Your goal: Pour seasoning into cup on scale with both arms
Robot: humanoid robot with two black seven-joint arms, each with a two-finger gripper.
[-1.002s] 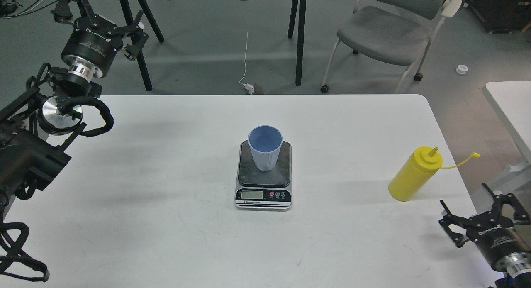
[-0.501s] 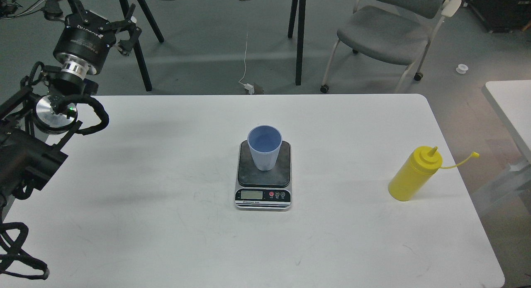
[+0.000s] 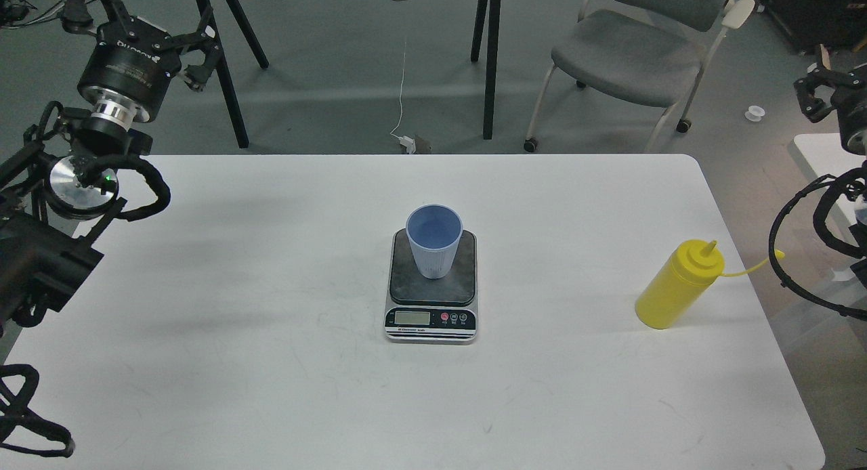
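Note:
The light-blue cup [image 3: 433, 250] stands upright on the dark platform of the scale [image 3: 431, 317] at the middle of the white table [image 3: 271, 361]. The yellow seasoning bottle [image 3: 677, 288] stands upright near the table's right edge, with its cap strap [image 3: 748, 269] pointing right. My left gripper [image 3: 139, 30] is open and empty, raised beyond the table's far left corner, far from the cup. My right gripper [image 3: 823, 94] is at the right edge of the view, above and right of the bottle. It is partly cut off, so only one claw shows.
A grey chair [image 3: 630, 50] and black table legs [image 3: 489, 57] stand on the floor behind the table. A second white table [image 3: 823, 158] is at the right, and my right arm's cable loop [image 3: 789, 253] hangs just beside the cap strap.
My right arm left the lower right corner, went out of view, and now shows high at the right edge. My left gripper has barely moved, just slightly up and to the left. Cup, scale and bottle have not moved.

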